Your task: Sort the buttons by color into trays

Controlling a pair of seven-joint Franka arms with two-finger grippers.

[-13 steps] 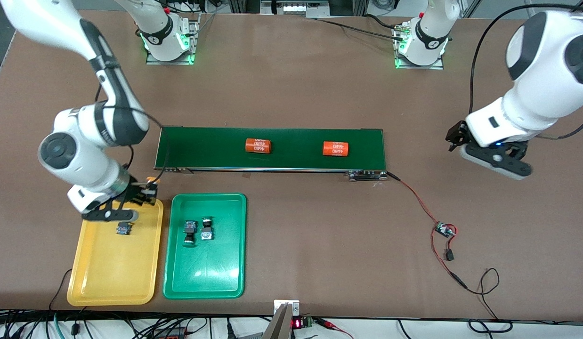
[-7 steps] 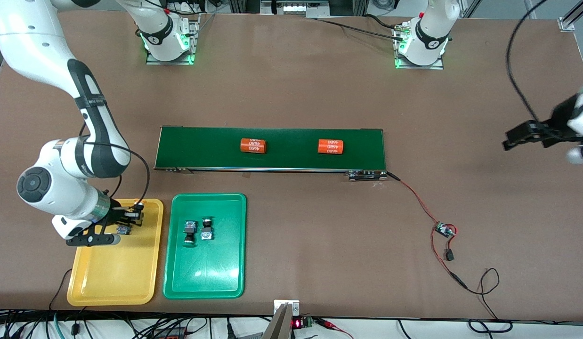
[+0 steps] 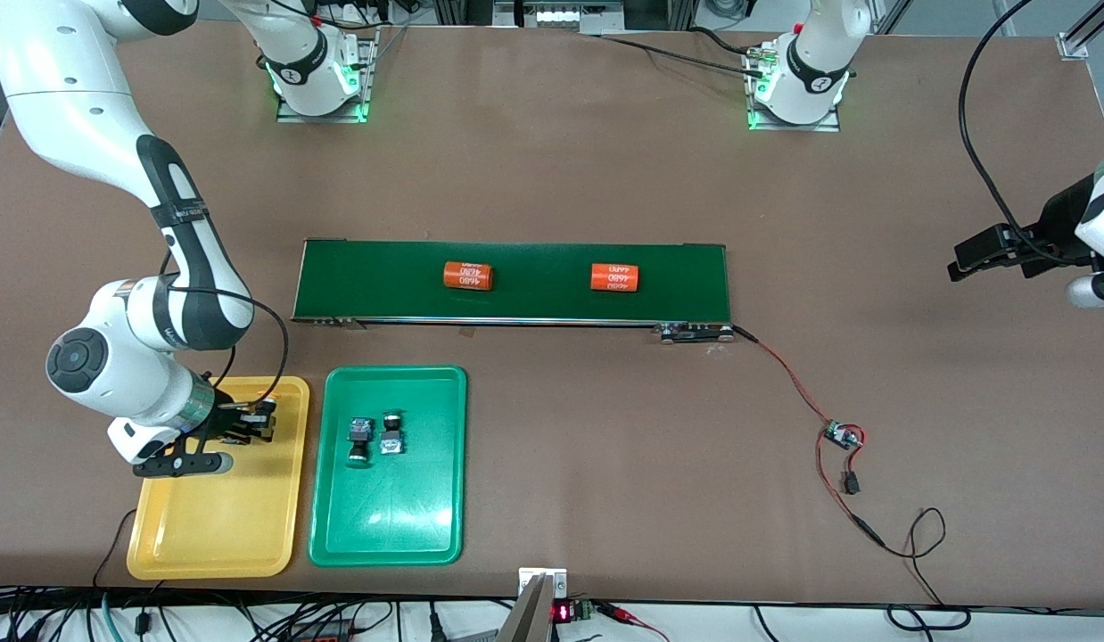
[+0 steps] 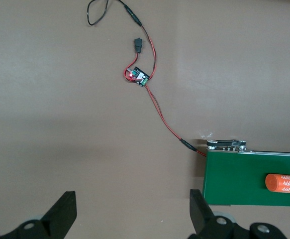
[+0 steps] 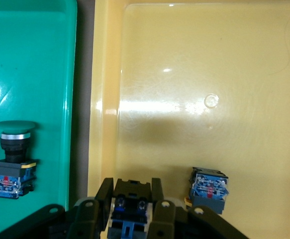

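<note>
My right gripper hangs low over the yellow tray, shut on a button whose black and blue body sits between the fingers; its cap is hidden. A second button lies in the yellow tray beside the held one. The green tray lies next to the yellow one and holds two green-capped buttons; one of them shows in the right wrist view. My left gripper waits open and empty over bare table at the left arm's end.
A long dark-green conveyor belt crosses the middle, carrying two orange cylinders. A red and black wire runs from the belt's end to a small circuit board on the table. Cables line the table edge nearest the front camera.
My right gripper came down over the yellow tray with the button. The left arm swung out to the table's end. Both cylinders drifted along the belt toward the right arm's end.
</note>
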